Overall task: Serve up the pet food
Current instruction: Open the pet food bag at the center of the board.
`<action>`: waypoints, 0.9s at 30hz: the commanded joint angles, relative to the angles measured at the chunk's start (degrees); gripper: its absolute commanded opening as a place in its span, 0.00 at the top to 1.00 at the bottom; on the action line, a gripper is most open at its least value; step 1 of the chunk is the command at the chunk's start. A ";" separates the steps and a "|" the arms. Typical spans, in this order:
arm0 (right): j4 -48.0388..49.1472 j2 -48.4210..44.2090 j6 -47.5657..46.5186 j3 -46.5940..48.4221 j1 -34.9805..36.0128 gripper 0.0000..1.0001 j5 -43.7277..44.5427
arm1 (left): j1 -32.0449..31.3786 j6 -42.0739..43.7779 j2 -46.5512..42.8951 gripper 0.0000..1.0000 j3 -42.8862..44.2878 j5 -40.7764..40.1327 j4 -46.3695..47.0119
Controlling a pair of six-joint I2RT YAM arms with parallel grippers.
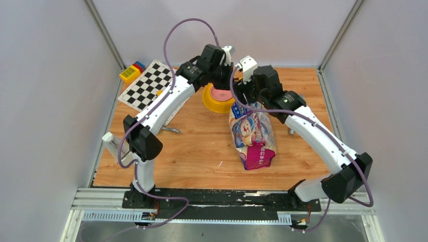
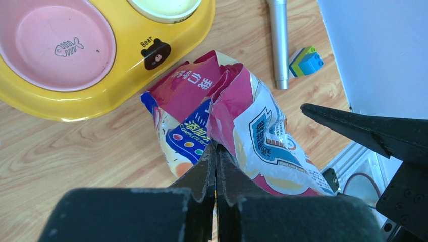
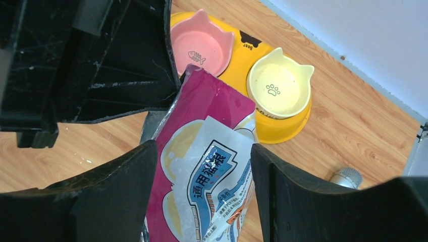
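Left gripper (image 2: 216, 149) clamped on the bag (image 2: 252, 126), right gripper (image 3: 203, 151) open around it, so grab low before tipping at the bowl (image 2: 55, 50).

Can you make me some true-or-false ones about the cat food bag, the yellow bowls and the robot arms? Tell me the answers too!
1. The pink bowl is full of food. False: it looks empty, apart from one tiny speck.
2. The yellow feeder has two bowls, one pink and one pale yellow. True.
3. The left fingers are pinched shut on the bag. True.
4. The bag stands upright. True.
5. The checkerboard sits beside the right arm. False: it is at the back, on the side of the left arm.
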 commanded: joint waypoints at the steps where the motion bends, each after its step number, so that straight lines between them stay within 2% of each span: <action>1: 4.41 -0.46 1.29 0.46 0.61 0.32 1.02 | -0.39 -0.51 -0.80 1.00 0.35 1.82 0.11; 6: 4.12 -2.04 2.70 2.58 0.77 0.31 -2.84 | -0.41 -0.56 -0.81 1.00 0.25 1.94 0.21; 11: 4.05 -0.99 2.96 2.67 1.41 0.30 -2.45 | -0.39 -0.75 -0.55 1.00 0.50 2.01 0.27; 27: 6.82 1.98 -1.40 1.08 4.08 0.31 12.45 | -0.39 -0.99 -0.27 1.00 1.09 2.45 0.14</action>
